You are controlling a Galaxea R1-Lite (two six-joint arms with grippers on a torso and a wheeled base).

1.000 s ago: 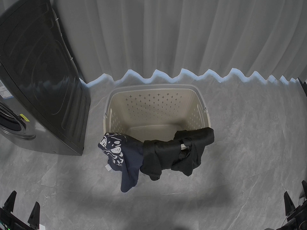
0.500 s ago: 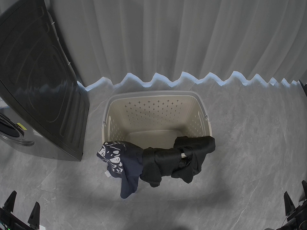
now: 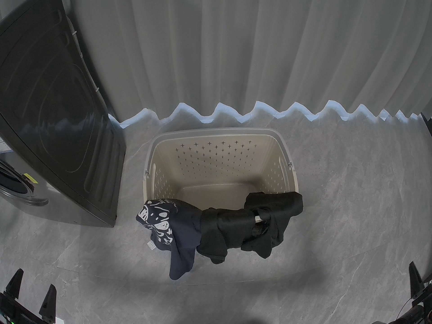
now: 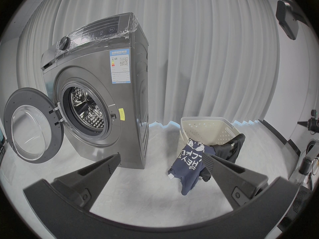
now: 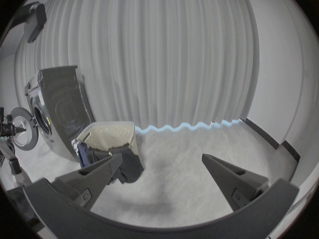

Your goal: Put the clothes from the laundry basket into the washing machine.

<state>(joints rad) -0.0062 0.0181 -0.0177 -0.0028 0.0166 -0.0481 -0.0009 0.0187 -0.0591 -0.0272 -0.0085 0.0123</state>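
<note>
A beige laundry basket (image 3: 216,132) stands on a grey floor (image 3: 360,181), straight ahead of the robot and in front of a pale curtain (image 3: 252,41). 2 dark clothes hang over the basket's near rim, side by side, so their line runs left to right across the robot's front. A navy printed T-shirt (image 3: 173,228) hangs on the left, with its hem trailing down outside the wall. A black garment (image 3: 252,223) is bunched on the right; it may be more than 1 piece, which the folds hide.

The left gripper (image 3: 35,279) is held low, its fingers spread apart and empty. The right gripper (image 5: 161,156) is held low at the opposite side, its fingers also spread and empty. Both are well apart from the clothes, which lie forward and between them. The navy shirt is nearer the left arm.

The grey washing machine (image 4: 109,93) stands to the left of the basket, its round door (image 4: 31,125) swung open and its drum (image 4: 86,108) exposed.
</note>
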